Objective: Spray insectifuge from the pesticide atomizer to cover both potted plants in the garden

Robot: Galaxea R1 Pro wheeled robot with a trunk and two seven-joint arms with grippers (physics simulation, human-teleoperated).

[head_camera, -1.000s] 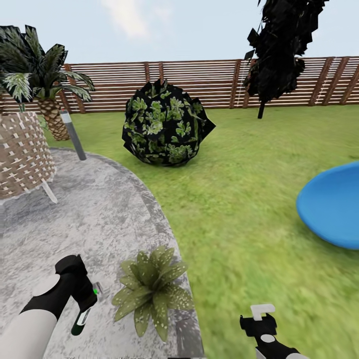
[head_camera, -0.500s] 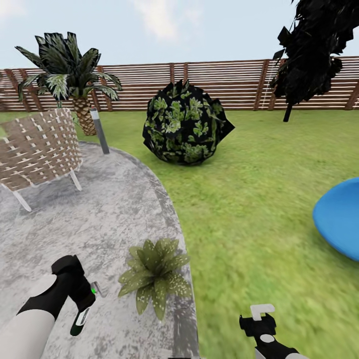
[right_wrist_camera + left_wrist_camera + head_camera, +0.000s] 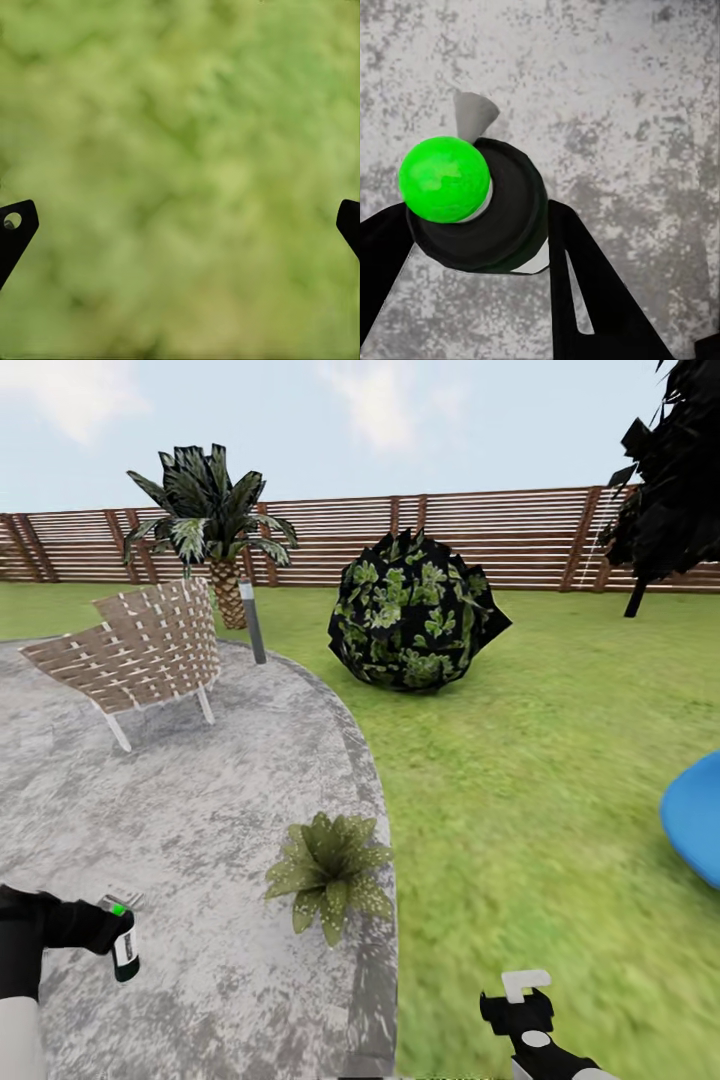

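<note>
- Grey mottled patio (image 3: 180, 810) fills the near left of the head view, with lawn (image 3: 520, 780) to its right running back to a slatted wooden fence (image 3: 500, 535). A wicker chair (image 3: 140, 650), a palm tree (image 3: 215, 525), a short dark post (image 3: 252, 620) and a big dark round bush (image 3: 418, 610) stand beyond; a blue object (image 3: 695, 815) sits at the right edge.
- Since the earlier frames the whole head view has swung, so chair, palm and bush sit further right; this is the camera, not the things.
- One potted plant (image 3: 330, 870) stands on the patio near its edge, ahead of and between the two grippers.
- The left gripper (image 3: 100, 928) has moved toward the left edge of the view and is clamped on the pesticide atomizer (image 3: 124, 945), which stands upright, well apart from the plant.
- The right gripper (image 3: 525, 1000) is low over the lawn, as before.
- Left wrist view: the atomizer (image 3: 472, 202) sits between the two black fingers (image 3: 585, 292), its bright green cap toward the camera, patio (image 3: 615, 90) beyond the fingertips.
- Right wrist view: the fingertips (image 3: 16, 225) stand wide apart with nothing between them, blurred lawn (image 3: 180, 180) beyond.
</note>
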